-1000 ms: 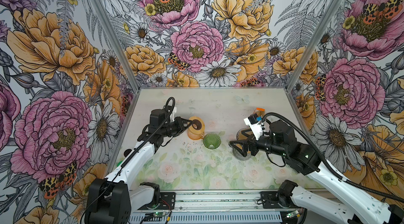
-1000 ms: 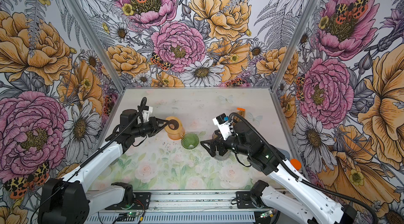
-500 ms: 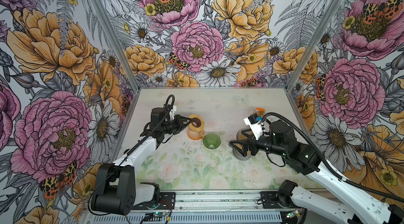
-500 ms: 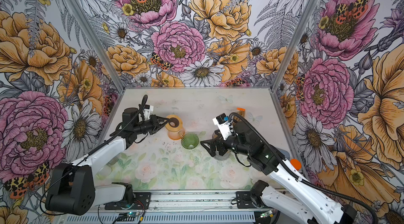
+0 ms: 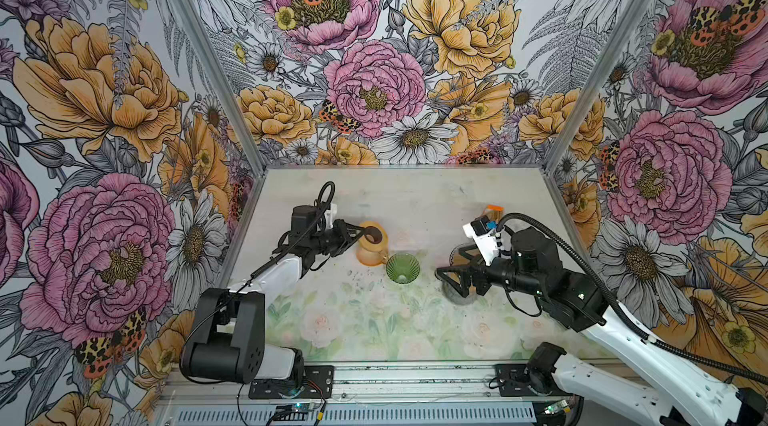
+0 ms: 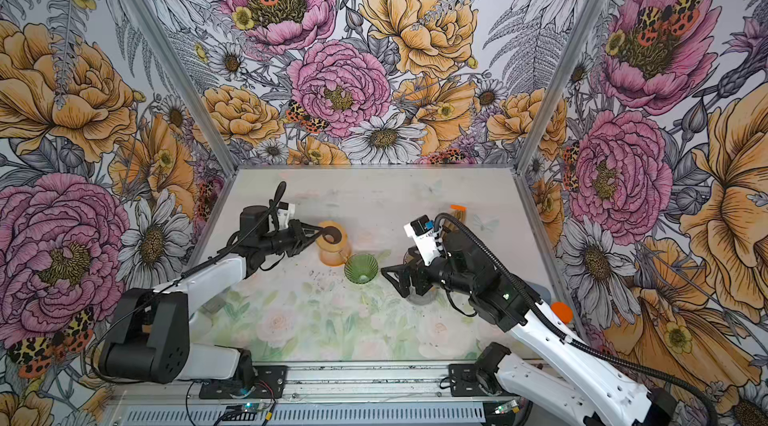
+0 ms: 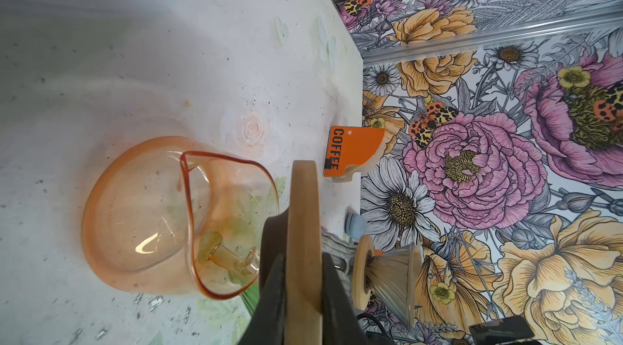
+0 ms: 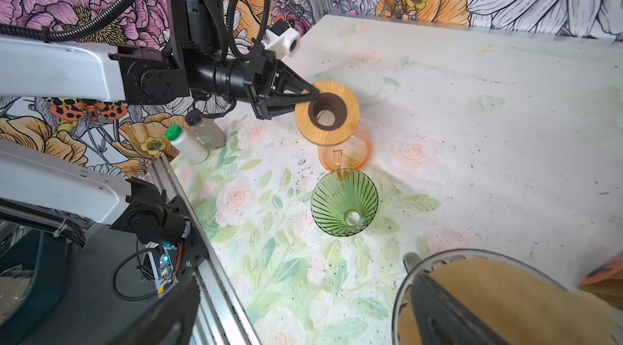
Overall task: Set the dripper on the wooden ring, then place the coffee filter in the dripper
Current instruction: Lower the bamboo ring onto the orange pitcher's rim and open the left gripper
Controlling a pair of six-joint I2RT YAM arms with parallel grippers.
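Tan filter (image 8: 505, 292) in glass dripper (image 8: 478, 251)

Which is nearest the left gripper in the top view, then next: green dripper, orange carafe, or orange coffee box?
1. Orange carafe, beneath the wooden ring the left gripper holds.
2. Green dripper, beside the carafe, toward the middle.
3. Orange coffee box, far right, near the back.
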